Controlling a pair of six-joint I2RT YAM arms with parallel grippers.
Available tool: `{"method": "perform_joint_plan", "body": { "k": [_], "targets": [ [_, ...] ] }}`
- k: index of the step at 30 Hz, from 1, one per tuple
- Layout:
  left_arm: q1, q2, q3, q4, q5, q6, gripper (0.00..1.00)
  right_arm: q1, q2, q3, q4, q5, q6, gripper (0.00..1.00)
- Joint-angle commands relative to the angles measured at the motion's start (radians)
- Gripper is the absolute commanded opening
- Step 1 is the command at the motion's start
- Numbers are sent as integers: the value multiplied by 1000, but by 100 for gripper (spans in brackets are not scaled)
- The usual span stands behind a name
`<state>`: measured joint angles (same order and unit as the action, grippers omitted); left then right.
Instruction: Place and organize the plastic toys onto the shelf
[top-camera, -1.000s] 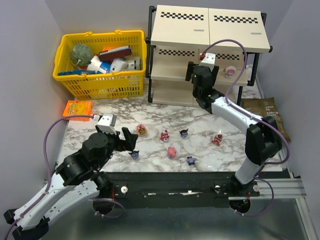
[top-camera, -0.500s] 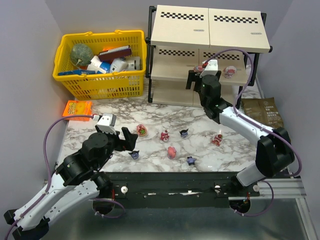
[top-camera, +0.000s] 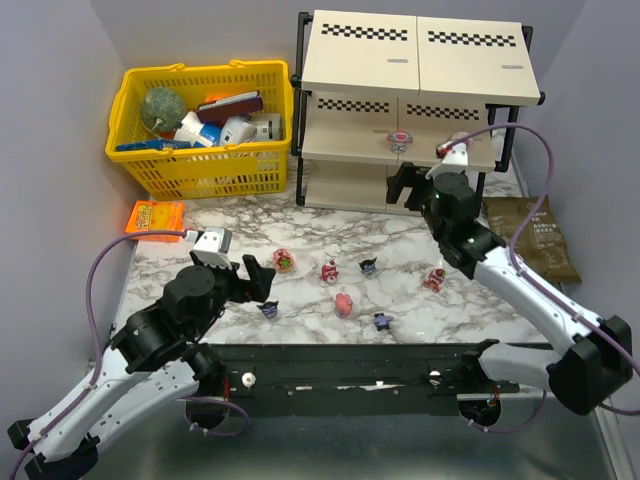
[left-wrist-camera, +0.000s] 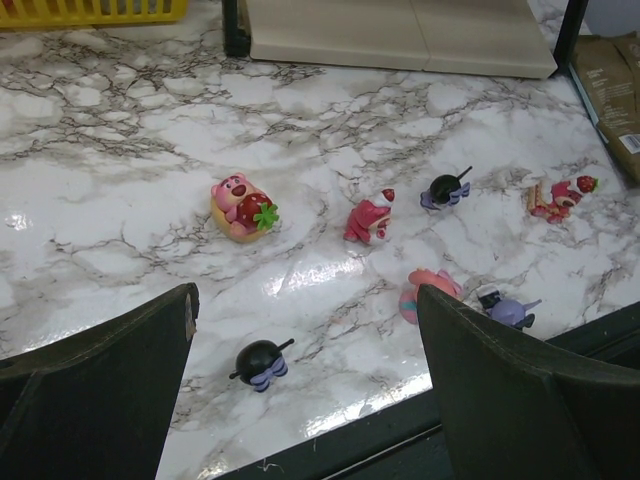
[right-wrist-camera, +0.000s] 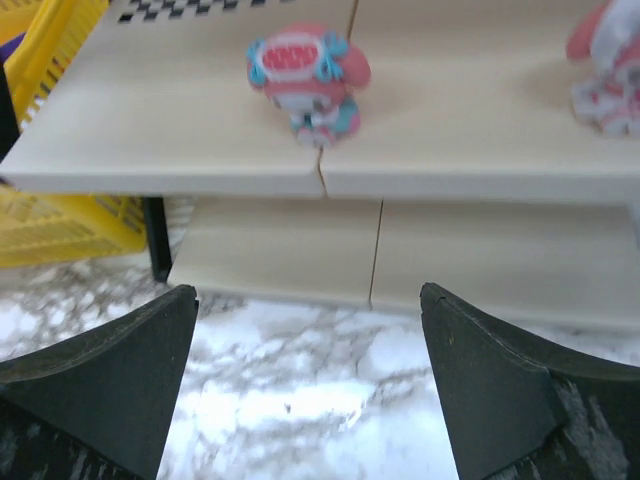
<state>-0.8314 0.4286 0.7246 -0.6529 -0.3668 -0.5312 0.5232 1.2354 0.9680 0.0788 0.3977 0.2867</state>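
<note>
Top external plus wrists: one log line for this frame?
right gripper open, empty, facing shelf | middle tier: two toys | left gripper open, empty, above table | seven toys on table

i see a glossy marble-look table (left-wrist-camera: 120, 170) throwing glare, smooth shiny plastic toys (left-wrist-camera: 243, 206), a shelf (top-camera: 415, 60) of matt beige boards (right-wrist-camera: 170, 140) and black metal posts (right-wrist-camera: 155, 240), a yellow plastic mesh basket (top-camera: 210, 170)

Pale lavender-grey walls (top-camera: 60, 120) are enclosing a white marble-patterned tabletop (top-camera: 230, 225).
The walls are rising along the left, top and right of the frame. The tabletop, veined in grey, is filling the centre and catching soft glare toward its lower edge. A black metal rail (top-camera: 340, 365) is running across below it, and a dull grey metal sheet (top-camera: 350, 450) is lying along the bottom.
</note>
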Motion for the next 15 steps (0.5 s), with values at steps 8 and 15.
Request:
{"method": "perform_joint_plan", "body": {
  "k": [8,15],
  "targets": [
    [8,-21,-16,12,22,7,99,127,-229,-336,-208,-175,275,63],
    [8,-22,-16,10,22,5,99,293,-130,-394,-162,-155,353,35]
  ]
}}
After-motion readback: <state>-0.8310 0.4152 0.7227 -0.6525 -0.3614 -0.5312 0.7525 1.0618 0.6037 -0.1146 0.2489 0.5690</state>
